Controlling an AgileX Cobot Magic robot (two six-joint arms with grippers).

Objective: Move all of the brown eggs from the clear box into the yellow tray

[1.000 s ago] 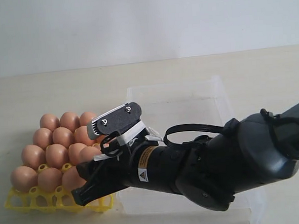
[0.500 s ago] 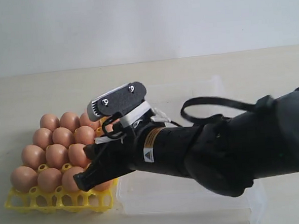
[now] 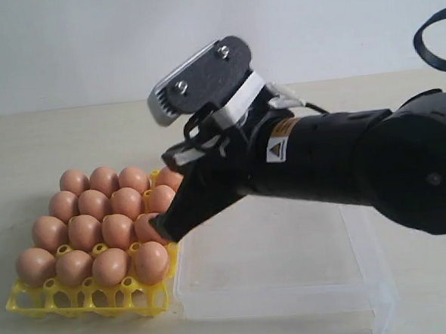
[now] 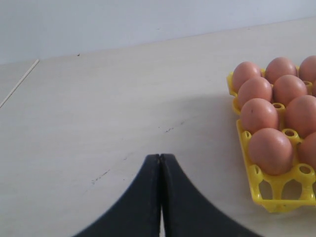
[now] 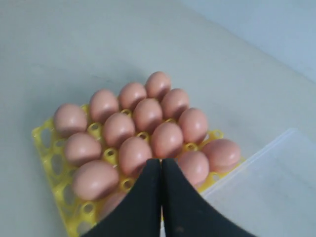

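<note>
The brown eggs [image 3: 118, 230] fill the yellow tray [image 3: 34, 300] at the left, one to a cup. To the tray's right lies the clear box [image 3: 276, 300]; no egg shows in the part of it that the arm leaves visible. My right gripper [image 3: 165, 232] hangs shut and empty high above the tray's right edge. Its wrist view shows the tips [image 5: 161, 160] over the eggs [image 5: 148, 114], the tray [image 5: 47, 148] and a corner of the box [image 5: 276, 187]. My left gripper [image 4: 160, 156] is shut over bare table, apart from the tray [image 4: 279, 197] and its eggs [image 4: 269, 150].
The right arm's thick black body [image 3: 359, 166] stretches across the clear box and hides its far side. Pale tabletop [image 4: 98, 108] spreads around the tray, with a white wall behind. The left arm does not show in the exterior view.
The right gripper has risen from low over the tray's near right corner and drawn back toward the box. An egg now shows in the corner cup it had covered.
</note>
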